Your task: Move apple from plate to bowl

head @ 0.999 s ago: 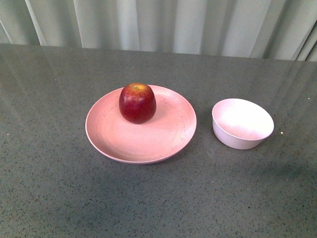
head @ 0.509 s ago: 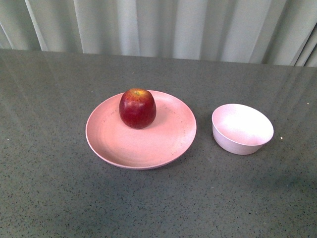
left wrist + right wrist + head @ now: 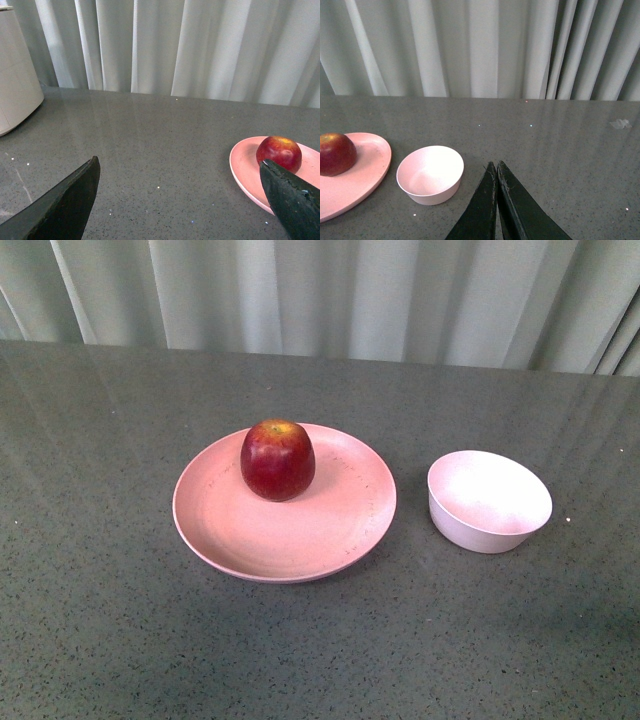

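Neither of your arms reaches into the front view, so read them from the wrist cameras. Your left gripper (image 3: pixel 179 162) sits well above the grey table (image 3: pixel 100 630), aimed roughly level across it toward the pale curtain (image 3: pixel 300 290). Its two dark fingers (image 3: pixel 70 200) are spread wide with the tips far apart. Tabletop and the left part of the plate show between them, and they grip nothing. One finger crosses in front of the plate's near rim in that view, but it doesn't touch the rim.

Your right gripper (image 3: pixel 496 166) is also well above the table and pointed at the curtain. Its fingers are pressed together, meeting in a thin seam at the tips, with nothing caught between them. The bowl is near those tips but clear of them.

The apple (image 3: pixel 277 460) is on the plate (image 3: pixel 260 545). It stands upright with its yellowish stem dimple up, on the far half of the plate and a little left of centre. The bowl (image 3: pixel 482 533) stands on the table to the right of the plate, with a strip of table between the two, and its inside is empty. A white rounded object (image 3: pixel 15 85) shows at the edge of the left wrist view, well apart from the plate.
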`<move>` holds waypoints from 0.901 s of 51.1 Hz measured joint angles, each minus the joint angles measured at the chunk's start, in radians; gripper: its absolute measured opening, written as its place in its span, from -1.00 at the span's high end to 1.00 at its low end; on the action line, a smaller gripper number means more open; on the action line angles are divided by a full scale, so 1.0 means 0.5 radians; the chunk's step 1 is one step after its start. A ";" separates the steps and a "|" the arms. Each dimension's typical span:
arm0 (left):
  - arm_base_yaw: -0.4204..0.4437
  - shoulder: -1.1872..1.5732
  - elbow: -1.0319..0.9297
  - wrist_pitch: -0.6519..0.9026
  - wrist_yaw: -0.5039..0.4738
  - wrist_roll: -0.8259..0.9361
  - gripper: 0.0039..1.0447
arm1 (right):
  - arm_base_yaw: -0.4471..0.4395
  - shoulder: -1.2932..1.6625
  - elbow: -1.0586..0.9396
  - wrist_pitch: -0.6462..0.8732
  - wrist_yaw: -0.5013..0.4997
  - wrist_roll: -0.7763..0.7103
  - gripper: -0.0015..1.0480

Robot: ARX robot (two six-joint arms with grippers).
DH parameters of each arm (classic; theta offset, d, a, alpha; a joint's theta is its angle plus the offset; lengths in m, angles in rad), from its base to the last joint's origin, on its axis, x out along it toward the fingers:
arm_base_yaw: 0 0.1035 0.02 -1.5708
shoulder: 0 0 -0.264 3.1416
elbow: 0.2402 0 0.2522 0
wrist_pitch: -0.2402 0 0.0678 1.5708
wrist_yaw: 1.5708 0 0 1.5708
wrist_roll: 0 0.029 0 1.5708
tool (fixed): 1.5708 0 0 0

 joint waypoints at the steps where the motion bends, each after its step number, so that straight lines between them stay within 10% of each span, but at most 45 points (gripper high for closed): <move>1: 0.000 0.000 0.000 0.000 -0.001 0.000 -0.83 | 0.000 -0.014 0.000 -0.014 0.001 0.000 0.96; 37: 0.000 0.000 0.000 0.000 -0.001 0.001 -0.83 | 0.000 -0.546 0.001 -0.559 0.005 -0.002 0.96; 46: 0.000 0.000 0.000 0.000 0.000 0.000 -0.83 | 0.000 -0.548 0.001 -0.559 0.005 -0.003 0.34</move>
